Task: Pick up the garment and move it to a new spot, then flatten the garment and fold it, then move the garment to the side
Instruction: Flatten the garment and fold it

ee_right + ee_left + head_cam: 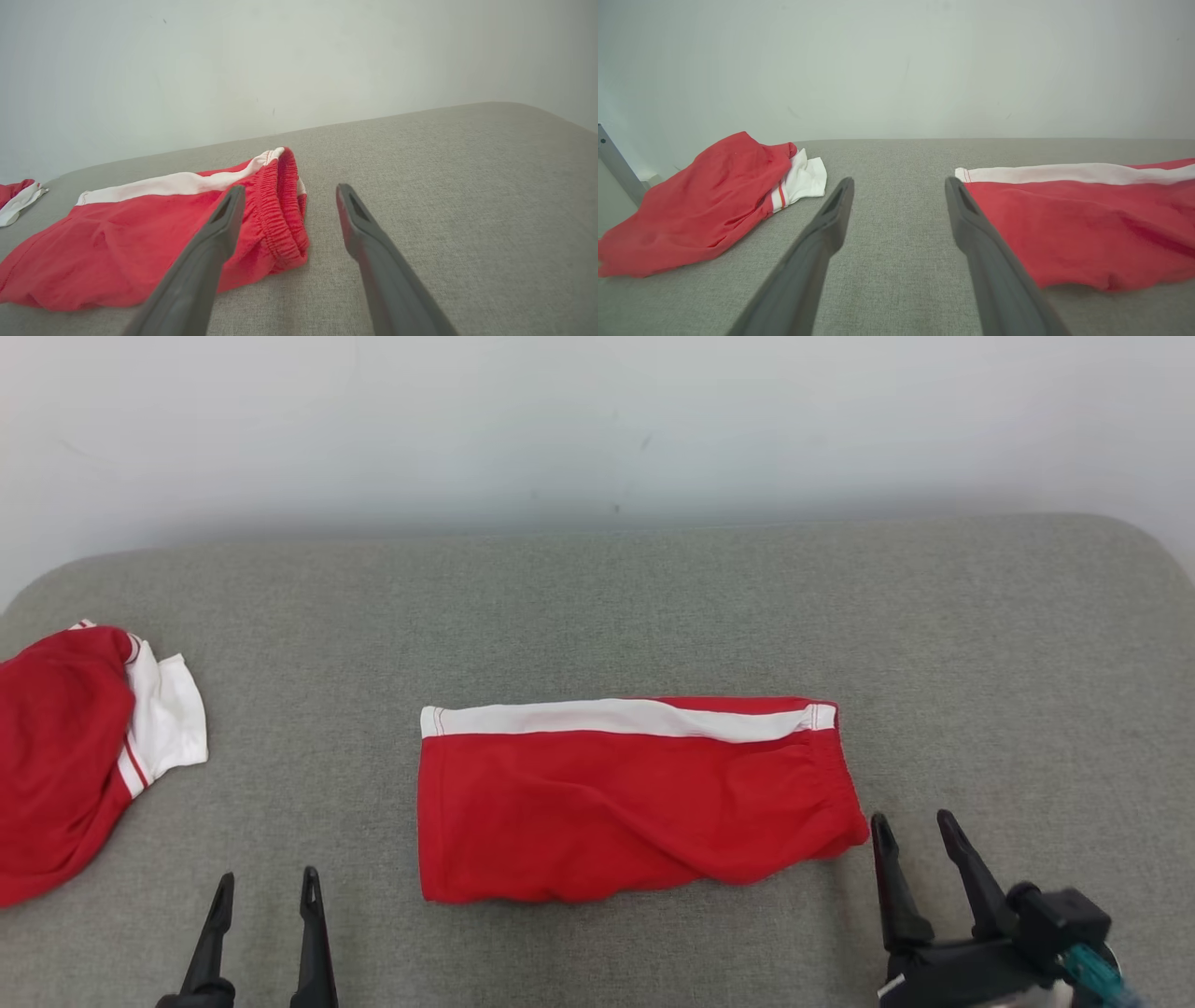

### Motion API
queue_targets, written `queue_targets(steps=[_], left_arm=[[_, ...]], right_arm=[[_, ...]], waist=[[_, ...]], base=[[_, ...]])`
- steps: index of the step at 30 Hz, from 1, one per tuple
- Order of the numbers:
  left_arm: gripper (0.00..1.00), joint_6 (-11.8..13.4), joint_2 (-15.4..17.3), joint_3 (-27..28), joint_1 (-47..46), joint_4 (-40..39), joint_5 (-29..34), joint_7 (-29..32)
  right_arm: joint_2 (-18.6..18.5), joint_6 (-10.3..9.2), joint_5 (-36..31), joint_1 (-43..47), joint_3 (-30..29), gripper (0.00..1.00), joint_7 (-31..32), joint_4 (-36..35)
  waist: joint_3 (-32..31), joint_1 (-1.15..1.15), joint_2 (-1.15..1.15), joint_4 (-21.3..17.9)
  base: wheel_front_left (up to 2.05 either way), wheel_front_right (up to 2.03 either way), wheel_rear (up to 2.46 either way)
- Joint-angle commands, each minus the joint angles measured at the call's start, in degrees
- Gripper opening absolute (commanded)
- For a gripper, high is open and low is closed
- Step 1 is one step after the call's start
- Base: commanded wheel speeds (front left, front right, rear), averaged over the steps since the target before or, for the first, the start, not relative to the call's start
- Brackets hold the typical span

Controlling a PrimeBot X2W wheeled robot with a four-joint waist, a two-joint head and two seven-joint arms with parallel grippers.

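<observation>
The garment is a pair of red shorts with a white side stripe, lying folded in the middle of the grey cushion. Its elastic waistband faces right. My left gripper hangs open at the lower left, a little left of the shorts' left edge, with nothing between its fingers. My right gripper is open just beyond the waistband's lower right corner, holding nothing. In the right wrist view the garment lies to the left of my fingers, and the waistband shows between them.
A second red and white garment lies crumpled at the cushion's left edge, also seen in the left wrist view as a heap. The grey cushion ends at a pale wall behind.
</observation>
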Motion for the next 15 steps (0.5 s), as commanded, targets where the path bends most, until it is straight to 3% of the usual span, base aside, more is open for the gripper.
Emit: queue_targets(steps=[1, 15], left_arm=[[1.0, -0.5, -0.6, 0.5, 0.4, 0.1, 0.7, -0.2], [1.0, -4.8, -3.3, 2.0, -3.6, 2.4, 2.9, -0.2]], right_arm=[[-0.6, -0.14, -0.4, -1.6, 0.6, 1.0, 0.0, 1.7], [-5.4, -0.14, 4.0, -23.3, 7.1, 1.0, 2.9, 28.7]], waist=[[0.2, 0.01, 0.0, 0.4], [3.7, 0.01, 0.0, 5.5]], base=[[0.0, 0.0, 0.0], [0.0, 0.0, 0.0]])
